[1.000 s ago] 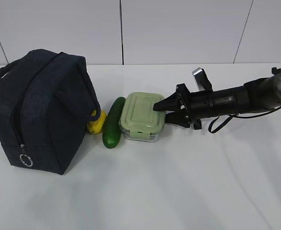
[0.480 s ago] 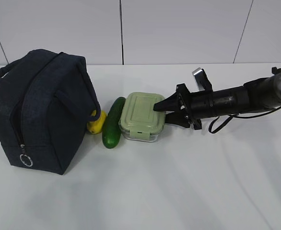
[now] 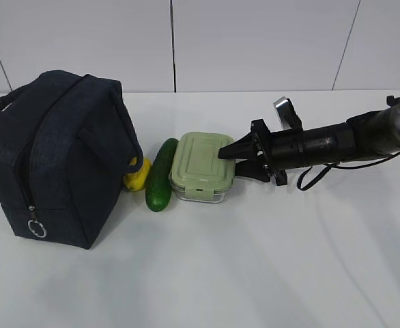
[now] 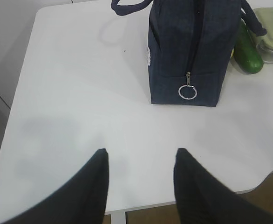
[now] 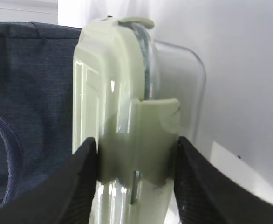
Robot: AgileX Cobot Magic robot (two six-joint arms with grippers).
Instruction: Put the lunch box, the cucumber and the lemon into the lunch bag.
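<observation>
Right pincer point(image 3: 231, 161) pinches the box point(image 3: 200, 166) across lid and base at its right end, ready to lift it. Left pincer point(image 4: 141, 161) hangs spread, empty, near the bag's point(image 3: 53, 154) zip end. Cucumber point(image 3: 162, 175) lies just left of the box, lemon point(image 3: 138, 173) tucked against the bag, whose zip looks closed

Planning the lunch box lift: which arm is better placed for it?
Right. The right hand already has a finger on each side of the lunch box. The left hand hangs open over bare table, short of the lunch bag.
</observation>
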